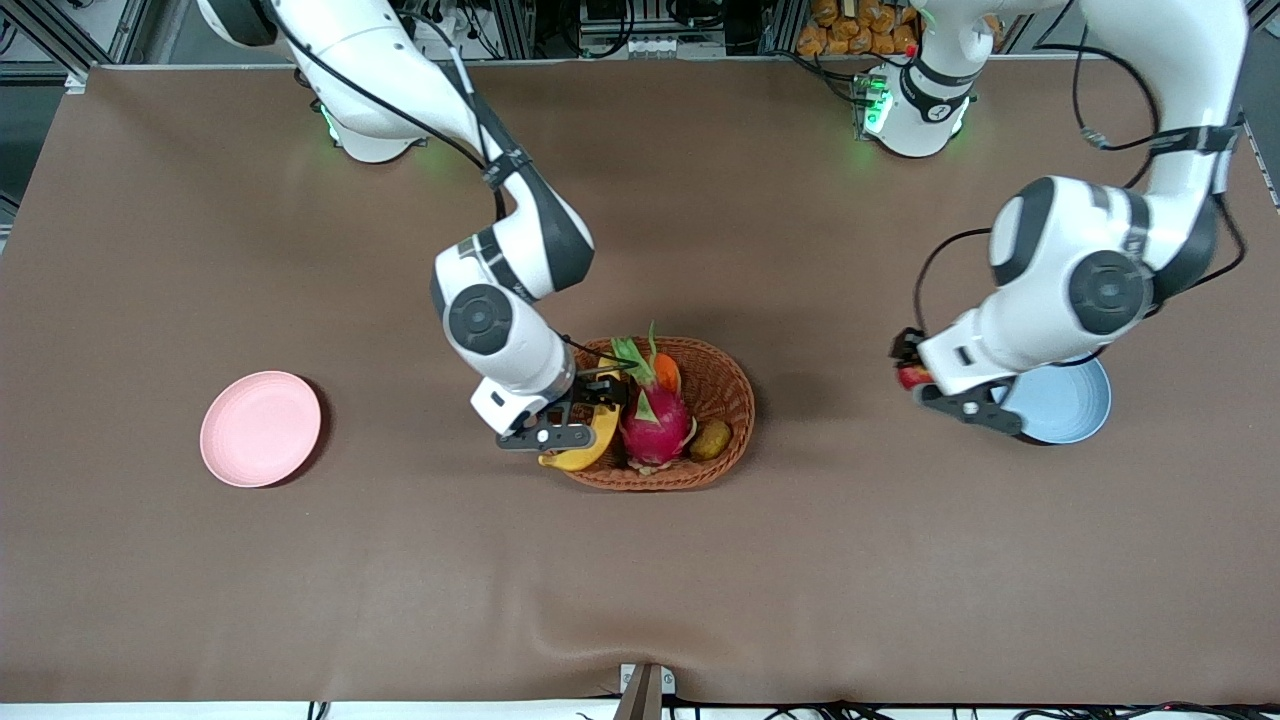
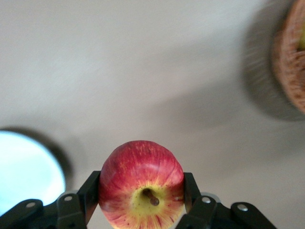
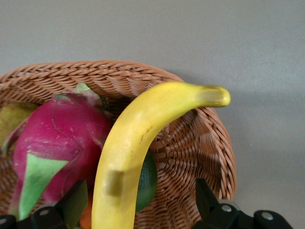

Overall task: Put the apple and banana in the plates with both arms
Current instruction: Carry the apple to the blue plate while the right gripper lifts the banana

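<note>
My left gripper is shut on the red apple, stem toward the camera. It hangs over bare table just beside the light blue plate, on the side toward the basket. My right gripper is above the wicker basket and stands open. Its fingers hang over the yellow banana without closing on it. The banana's tip sticks out over the basket rim. The pale pink plate lies toward the right arm's end of the table.
In the basket with the banana are a magenta dragon fruit, a small orange fruit, a brownish-green fruit and a dark green fruit. The left arm's wrist hangs over part of the blue plate.
</note>
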`<state>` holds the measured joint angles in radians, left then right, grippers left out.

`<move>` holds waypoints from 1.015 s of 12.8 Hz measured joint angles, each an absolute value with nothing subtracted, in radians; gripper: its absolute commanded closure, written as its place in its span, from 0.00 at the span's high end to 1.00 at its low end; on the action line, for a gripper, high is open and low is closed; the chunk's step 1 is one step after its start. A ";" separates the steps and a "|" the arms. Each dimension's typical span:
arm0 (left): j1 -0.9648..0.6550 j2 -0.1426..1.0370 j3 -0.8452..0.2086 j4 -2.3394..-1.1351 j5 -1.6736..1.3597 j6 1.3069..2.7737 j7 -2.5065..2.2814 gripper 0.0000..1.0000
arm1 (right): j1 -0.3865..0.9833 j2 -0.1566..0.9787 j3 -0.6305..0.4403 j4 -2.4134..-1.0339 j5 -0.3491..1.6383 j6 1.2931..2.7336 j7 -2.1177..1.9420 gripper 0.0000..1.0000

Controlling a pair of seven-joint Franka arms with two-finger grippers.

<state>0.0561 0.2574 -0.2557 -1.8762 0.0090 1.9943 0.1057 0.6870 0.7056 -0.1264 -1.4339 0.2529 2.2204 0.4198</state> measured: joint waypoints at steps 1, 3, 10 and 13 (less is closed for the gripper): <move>0.098 0.242 -0.255 -1.904 0.009 1.994 0.133 0.33 | 0.696 0.718 -0.126 -1.434 0.226 2.239 0.420 1.00; 0.189 0.225 -0.255 -1.949 0.009 1.994 0.206 0.33 | 0.718 0.743 -0.126 -1.434 0.206 2.272 0.420 1.00; 0.412 0.242 -0.251 -2.042 0.047 2.107 0.385 0.32 | 0.731 0.755 -0.127 -1.433 0.197 2.287 0.423 0.45; 0.489 0.320 -0.250 -2.072 0.091 2.248 0.478 0.32 | 0.731 0.756 -0.127 -1.433 0.179 2.287 0.423 0.06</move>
